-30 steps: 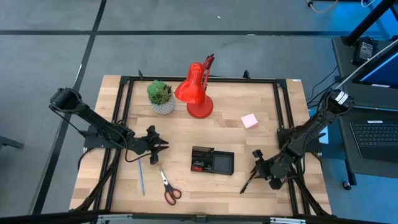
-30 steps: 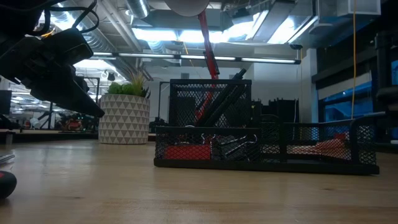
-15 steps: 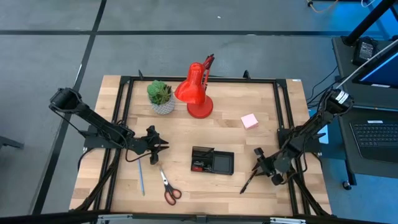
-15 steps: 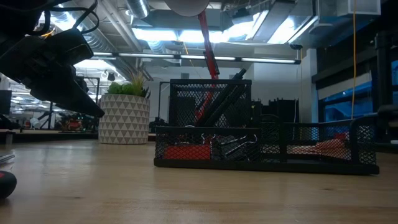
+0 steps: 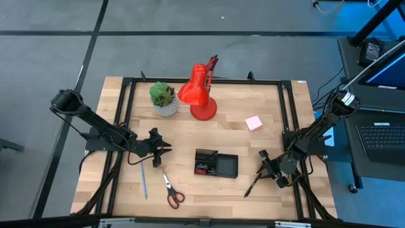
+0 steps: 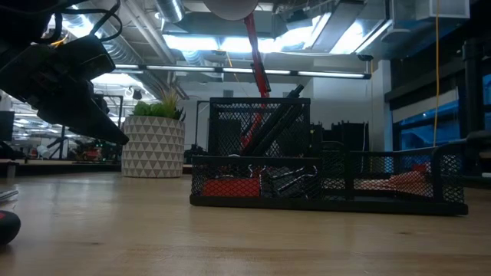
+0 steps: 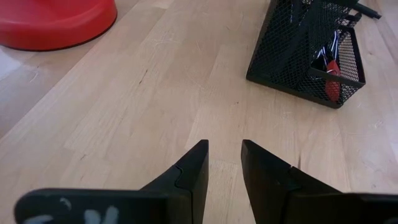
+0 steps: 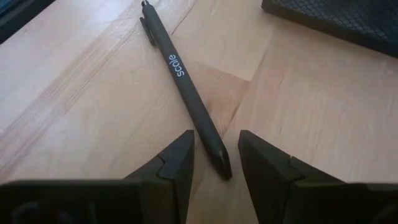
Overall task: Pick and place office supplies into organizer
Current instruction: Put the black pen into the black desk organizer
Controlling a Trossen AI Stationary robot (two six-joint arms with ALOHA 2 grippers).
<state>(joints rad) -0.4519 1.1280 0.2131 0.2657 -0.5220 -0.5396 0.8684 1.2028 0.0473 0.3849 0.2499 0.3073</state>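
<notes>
While my left gripper [image 5: 166, 148] waits, parted and empty, in the left-centre of the high view, just left of the organizer [image 5: 216, 163], my right gripper [image 8: 215, 149] does the work. Since a second ago it has crept slightly up-frame along the black pen [image 8: 185, 88], which lies on the surface at the lower right, apart from the organizer's right end. My fingers [image 8: 176, 160] are open, one each side of the pen's near tip, not yet closed on it. That small shift suggests I am lining up the pick. Scissors [image 5: 171, 192], blue pen [image 5: 143, 180] and pink sticky-note pad [image 5: 254, 123] are not yet in the organizer. Mesh hides what the organizer holds beyond something red and dark.
</notes>
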